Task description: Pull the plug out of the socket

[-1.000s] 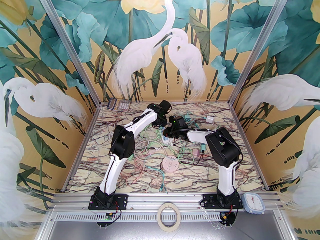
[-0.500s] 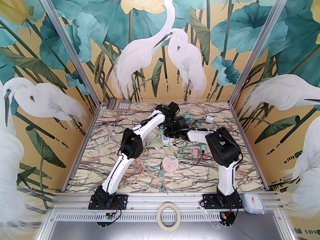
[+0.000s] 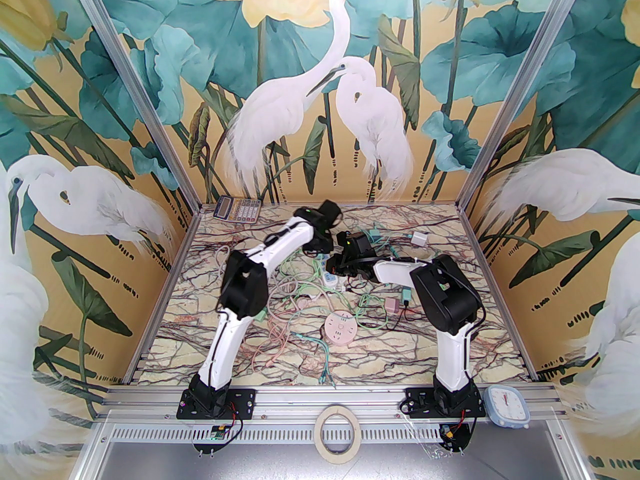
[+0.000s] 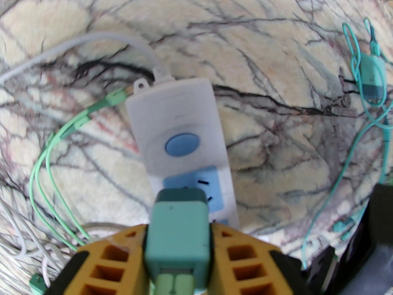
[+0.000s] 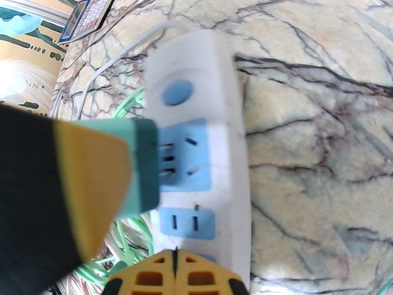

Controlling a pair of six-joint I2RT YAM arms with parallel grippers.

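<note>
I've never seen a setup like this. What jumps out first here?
The heron-and-lotus mural wrapping the walls grabs you first. Mid-table, amid tangled cables, the left tool clamps a green plug at a white power strip with blue sockets. The right tool, shut, is over the same strip.

Clearly a robotics lab cell rather than a home. Boxed in by aluminium framing (image 3: 143, 93) and printed heron-and-lotus backdrop panels (image 3: 300, 108), with two arms (image 3: 452, 353) bolted to a rail (image 3: 320, 397) at the near edge of a marble-patterned table (image 3: 425, 363). Staged with a calculator (image 3: 237, 209) in the far-left corner.
</note>
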